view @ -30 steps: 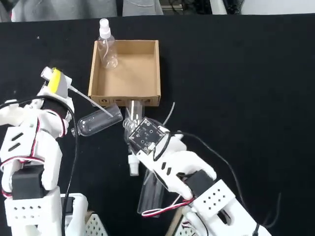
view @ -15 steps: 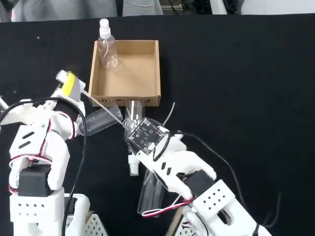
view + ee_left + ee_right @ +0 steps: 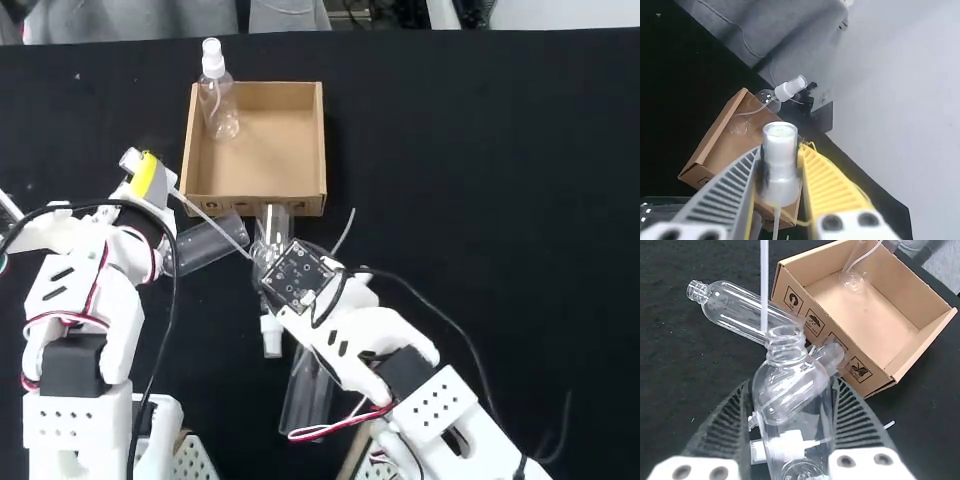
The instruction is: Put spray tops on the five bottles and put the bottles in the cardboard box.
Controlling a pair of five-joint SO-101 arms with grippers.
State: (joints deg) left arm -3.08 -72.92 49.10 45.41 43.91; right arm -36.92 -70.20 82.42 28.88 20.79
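My left gripper [image 3: 140,172] [image 3: 780,150] is shut on a white spray top [image 3: 780,145], held left of the cardboard box [image 3: 321,150] [image 3: 715,135]. The top's thin dip tube [image 3: 215,222] [image 3: 763,285] slants toward the clear open bottle [image 3: 790,390] [image 3: 272,228] that my right gripper [image 3: 792,390] [image 3: 268,258] is shut on, just in front of the box. The tube's tip sits beside the rim of that bottle's mouth. One capped bottle [image 3: 217,95] [image 3: 785,90] leans in the box's far left corner.
An open bottle [image 3: 203,245] [image 3: 735,305] lies between the arms. Another bottle [image 3: 305,390] lies under the right arm. A loose spray top [image 3: 270,335] [image 3: 775,445] rests on the black table beneath the held bottle. A thin white tube [image 3: 345,230] lies right of it.
The left arm has swung right toward the box with the spray top, bringing the dip tube over to the held bottle's mouth. The right arm has kept still.
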